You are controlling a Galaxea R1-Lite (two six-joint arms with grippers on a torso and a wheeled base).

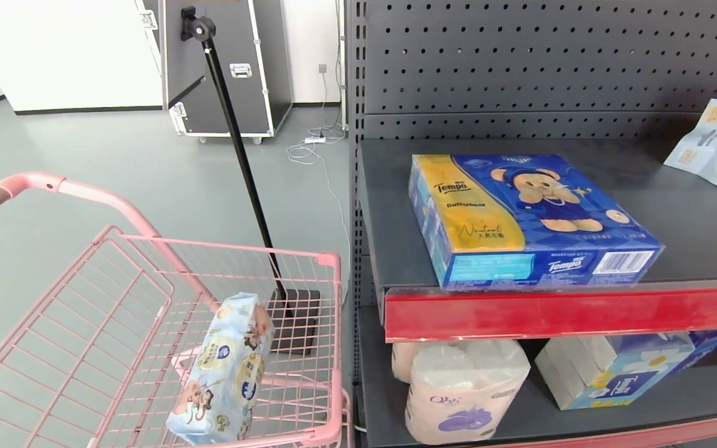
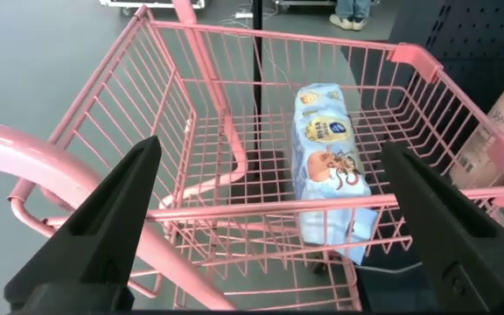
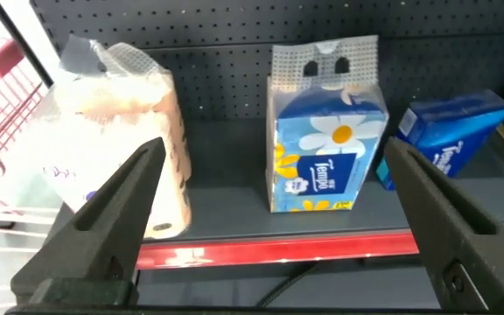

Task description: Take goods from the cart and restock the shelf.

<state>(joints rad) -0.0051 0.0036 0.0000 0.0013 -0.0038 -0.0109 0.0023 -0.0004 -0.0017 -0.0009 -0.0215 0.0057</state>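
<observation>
Pink cart (image 1: 331,261): one tissue pack (image 1: 224,367) yet to shelve. Shelf (image 1: 694,230): blue tissue box (image 1: 520,218) stocked. Left claw (image 2: 269,149) and right claw (image 3: 274,144): spread apart, empty.

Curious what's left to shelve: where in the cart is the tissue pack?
In the head view, the tissue pack lies tilted inside the pink cart on the robot's left, on the side nearest the shelf.

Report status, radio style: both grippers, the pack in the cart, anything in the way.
Left gripper open, by cart. Right gripper open, facing lower shelf. Tissue pack lies in cart, ungripped. Cart rim crosses before pack.
</observation>
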